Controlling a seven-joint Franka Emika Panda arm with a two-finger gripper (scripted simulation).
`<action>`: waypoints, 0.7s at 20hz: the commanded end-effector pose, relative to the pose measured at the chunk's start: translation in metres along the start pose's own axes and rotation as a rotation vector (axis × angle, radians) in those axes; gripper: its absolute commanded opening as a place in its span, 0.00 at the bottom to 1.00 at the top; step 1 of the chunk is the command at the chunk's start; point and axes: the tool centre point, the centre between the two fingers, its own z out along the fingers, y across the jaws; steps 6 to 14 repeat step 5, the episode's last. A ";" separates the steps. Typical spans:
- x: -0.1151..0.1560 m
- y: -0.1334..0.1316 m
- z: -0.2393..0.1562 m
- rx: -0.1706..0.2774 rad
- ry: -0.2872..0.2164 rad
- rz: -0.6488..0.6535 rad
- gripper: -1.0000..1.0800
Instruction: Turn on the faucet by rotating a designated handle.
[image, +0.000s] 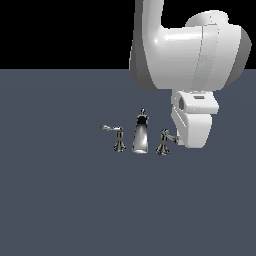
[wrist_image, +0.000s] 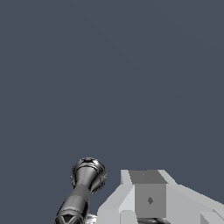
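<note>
Jaws beside the handle (image: 164, 141)

Flat slate-grey floor (image: 55, 200), plain black backdrop (image: 60, 30) above, even light, no furn.

On the flat grey table (image: 60, 200) stands the chrome faucet (image: 141, 134), its three pieces in a row. The tall tapered spout (image: 141, 135) with its small knob is in the middle. At the exterior view's left is the smaller handle (image: 116, 136), its lever pointing left. At the exterior view's right stands the handle (image: 164, 142) on a flared, slightly leaning base. The white hand (image: 192, 129) hangs from the bulky arm (image: 185, 45), touching or just beside that handle's lever end. Its fingers show at the bottom of the wrist view, but their spread cannot be told.
</note>
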 end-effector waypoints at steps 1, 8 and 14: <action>-0.024 0.006 0.000 -0.005 -0.005 -0.024 0.00; -0.037 0.012 0.000 -0.007 -0.006 -0.026 0.00; -0.037 0.012 0.000 -0.007 -0.006 -0.026 0.00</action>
